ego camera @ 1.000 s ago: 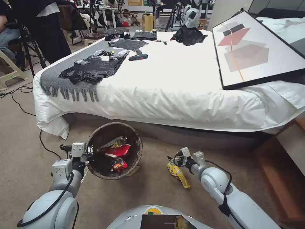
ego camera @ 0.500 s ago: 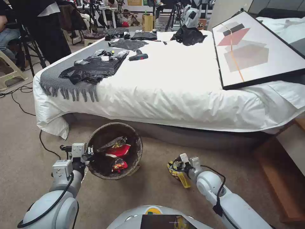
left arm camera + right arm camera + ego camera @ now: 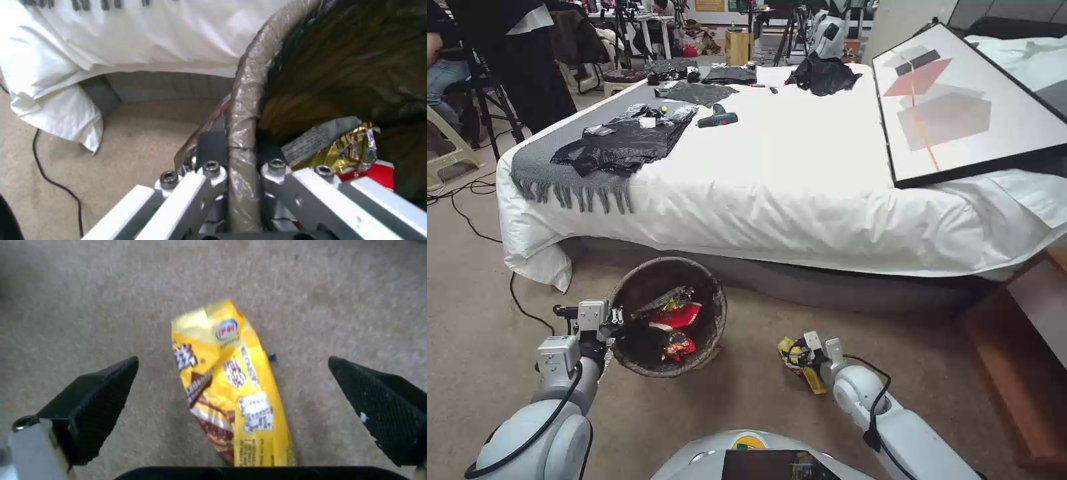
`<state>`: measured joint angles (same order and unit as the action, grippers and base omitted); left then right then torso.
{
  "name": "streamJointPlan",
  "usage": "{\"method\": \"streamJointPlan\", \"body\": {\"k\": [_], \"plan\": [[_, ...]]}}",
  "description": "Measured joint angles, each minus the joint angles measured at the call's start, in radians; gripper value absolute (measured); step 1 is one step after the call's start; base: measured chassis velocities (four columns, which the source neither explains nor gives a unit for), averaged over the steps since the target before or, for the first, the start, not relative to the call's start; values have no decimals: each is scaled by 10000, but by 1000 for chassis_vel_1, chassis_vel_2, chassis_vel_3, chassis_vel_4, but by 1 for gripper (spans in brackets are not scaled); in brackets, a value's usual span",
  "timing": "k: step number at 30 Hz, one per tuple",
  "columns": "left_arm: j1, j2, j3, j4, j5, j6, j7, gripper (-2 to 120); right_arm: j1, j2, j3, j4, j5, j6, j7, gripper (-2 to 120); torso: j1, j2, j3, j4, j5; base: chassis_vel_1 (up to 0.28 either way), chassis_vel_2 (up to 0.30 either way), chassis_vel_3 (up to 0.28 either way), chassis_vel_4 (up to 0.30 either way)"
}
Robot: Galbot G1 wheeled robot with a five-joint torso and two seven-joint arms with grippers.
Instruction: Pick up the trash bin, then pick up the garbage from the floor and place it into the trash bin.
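Our left claw (image 3: 616, 319) pinches the rim of the trash bin (image 3: 714, 300) at about its nine o'clock edge; in the left wrist view we see that claw (image 3: 242, 168) with one finger outside and one inside the liner-wrapped rim (image 3: 245, 110), pressed together on it. We hold the bin tilted, its mouth turned toward our head camera, with the carpet (image 3: 480, 320) beneath it. Whether its base touches the floor we cannot tell. Inside the dark bag liner we see a gold-and-silver snack wrapper (image 3: 668, 299), a red-and-white cup (image 3: 677, 316) and another small red wrapper (image 3: 678, 345). From the left wrist, the foil wrapper (image 3: 342, 146) lies just beside the inner finger, and the red cup (image 3: 378, 173) is next to it.

Our right claw (image 3: 798, 352) sits low over the carpet at roughly four o'clock from the bin, well apart from it. In the right wrist view its black fingers (image 3: 95, 403) are spread wide, one on each side of a yellow snack wrapper (image 3: 233, 383) that lies flat on the carpet between them, touching neither. From the head camera we see the same yellow wrapper (image 3: 812, 380) partly under the claw.

At twelve o'clock stands a bed (image 3: 774, 193) with a white sheet hanging down, just behind the bin, carrying black bags (image 3: 624, 140), a grey fringed blanket (image 3: 554, 177) and a framed picture (image 3: 960, 100).
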<state>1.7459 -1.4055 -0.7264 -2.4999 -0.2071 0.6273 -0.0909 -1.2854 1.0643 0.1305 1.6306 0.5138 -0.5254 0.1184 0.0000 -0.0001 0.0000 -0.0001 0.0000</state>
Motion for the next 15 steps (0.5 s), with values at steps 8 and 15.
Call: {"method": "streamJointPlan", "body": {"k": [8, 15], "plan": [[-22, 11, -23, 0, -5, -3, 1, 3, 106, 165, -100, -507, -180, 58, -73, 100, 0, 0, 0, 1, -1, 0, 0, 0, 0], [-75, 27, -15, 0, -13, -4, 6, 3, 301, 279, -215, -916, -271, 113, -81, 100, 0, 0, 0, 1, 0, 0, 0, 0, 0]]}}
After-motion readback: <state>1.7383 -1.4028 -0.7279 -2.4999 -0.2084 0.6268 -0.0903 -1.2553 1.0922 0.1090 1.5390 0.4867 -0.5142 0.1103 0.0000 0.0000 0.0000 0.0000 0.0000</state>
